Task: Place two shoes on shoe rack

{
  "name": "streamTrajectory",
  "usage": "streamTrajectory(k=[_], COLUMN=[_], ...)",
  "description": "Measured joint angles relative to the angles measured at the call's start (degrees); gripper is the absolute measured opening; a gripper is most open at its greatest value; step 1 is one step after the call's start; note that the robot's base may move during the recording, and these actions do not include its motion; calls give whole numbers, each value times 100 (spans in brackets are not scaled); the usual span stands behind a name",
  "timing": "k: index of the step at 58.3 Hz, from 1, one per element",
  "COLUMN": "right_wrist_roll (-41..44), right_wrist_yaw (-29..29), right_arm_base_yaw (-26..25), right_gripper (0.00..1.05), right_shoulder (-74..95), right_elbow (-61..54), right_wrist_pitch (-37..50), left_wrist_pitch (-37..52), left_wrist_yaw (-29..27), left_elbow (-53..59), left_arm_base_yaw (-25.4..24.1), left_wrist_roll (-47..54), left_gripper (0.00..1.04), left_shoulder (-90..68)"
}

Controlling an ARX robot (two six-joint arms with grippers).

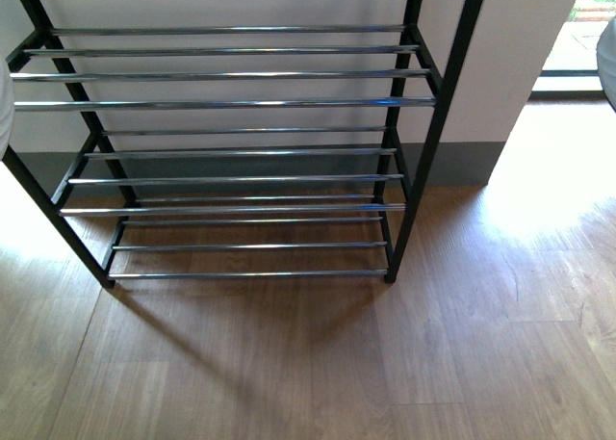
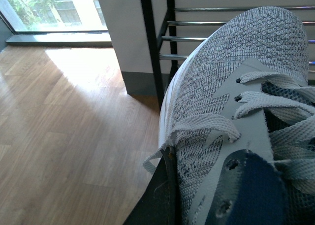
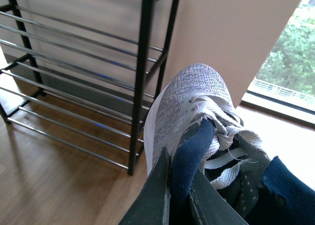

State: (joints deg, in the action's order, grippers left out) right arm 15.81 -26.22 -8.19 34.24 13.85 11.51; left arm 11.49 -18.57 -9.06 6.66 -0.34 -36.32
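Item 1: black metal-framed shoe rack with chrome bars point(image 1: 231, 103), standing on wood-plank floor point(image 1: 433, 363) against a pale wall.
Item 2: 1st grey knit white-soled sneaker point(image 3: 187, 97), navy collar pinched between the right gripper point(image 3: 179, 168) fingers, near the rack's end frame.
Item 3: 2nd grey knit laced sneaker point(image 2: 236, 87), toe toward the rack, resting against the left gripper point(image 2: 165, 185). Only 1 dark finger shows, so its grip cannot be told.

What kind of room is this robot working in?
Probably a home entryway or hall: a shoe rack stands against a plain wall on a wood-plank floor, beside a floor-level window looking onto greenery.
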Motion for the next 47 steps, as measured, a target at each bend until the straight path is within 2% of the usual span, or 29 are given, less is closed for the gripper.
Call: streamTrajectory(k=[47], right_wrist_roll=[-2], right_wrist_yaw=[-81], right_arm_base_yaw=[17], right_gripper=[1], right_shoulder=[7], right_elbow=[-17], right_wrist_pitch=[0], left_wrist_pitch=[-4], left_wrist_yaw=[-17], left_elbow=[2], left_arm_base_yaw=[-4], left_wrist_roll=[0], left_gripper=[2], left_shoulder=[0])
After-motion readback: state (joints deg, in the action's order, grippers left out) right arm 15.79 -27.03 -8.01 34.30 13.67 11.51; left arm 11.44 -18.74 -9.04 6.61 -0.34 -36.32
